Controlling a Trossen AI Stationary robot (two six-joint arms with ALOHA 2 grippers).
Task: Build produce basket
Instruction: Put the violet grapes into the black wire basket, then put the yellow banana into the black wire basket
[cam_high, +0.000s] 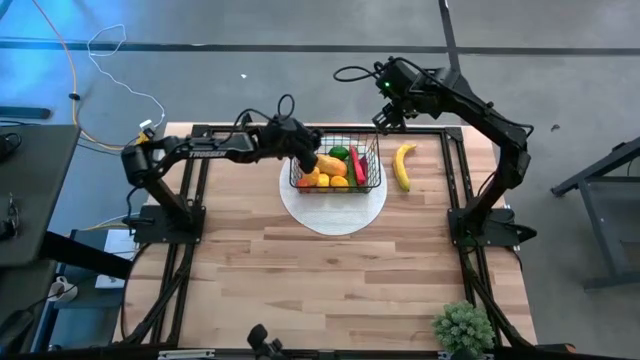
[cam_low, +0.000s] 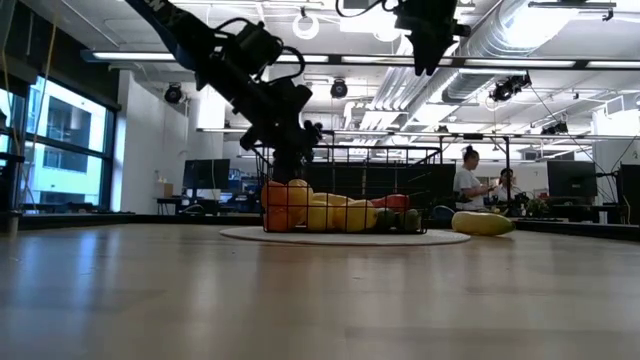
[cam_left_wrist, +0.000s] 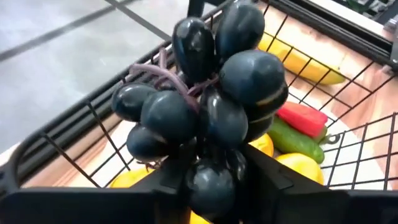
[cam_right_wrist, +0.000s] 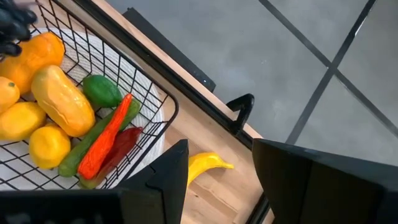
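The black wire basket (cam_high: 338, 166) stands on a round white plate (cam_high: 333, 210) at the table's far middle. It holds orange mangoes, lemons, a carrot, a red pepper, a cucumber and a lime. My left gripper (cam_high: 303, 152) is over the basket's left end, shut on a bunch of dark grapes (cam_left_wrist: 205, 106). A yellow banana (cam_high: 403, 165) lies on the table right of the basket. My right gripper (cam_high: 388, 112) is open and empty, raised above the table's far edge, behind the banana. My left gripper holds the grape bunch by its lower grapes (cam_left_wrist: 208, 177), pinched between the two fingers. The bunch is lifted clear over the basket's left end, above the fruit inside. The fingers hide the exact place of contact.
A spiky green potted plant (cam_high: 462, 328) stands at the table's near right corner. A black frame rail (cam_high: 455, 170) runs round the table's sides and far edge. Bare wood lies in front of the plate. People sit in the room beyond (cam_low: 470, 180).
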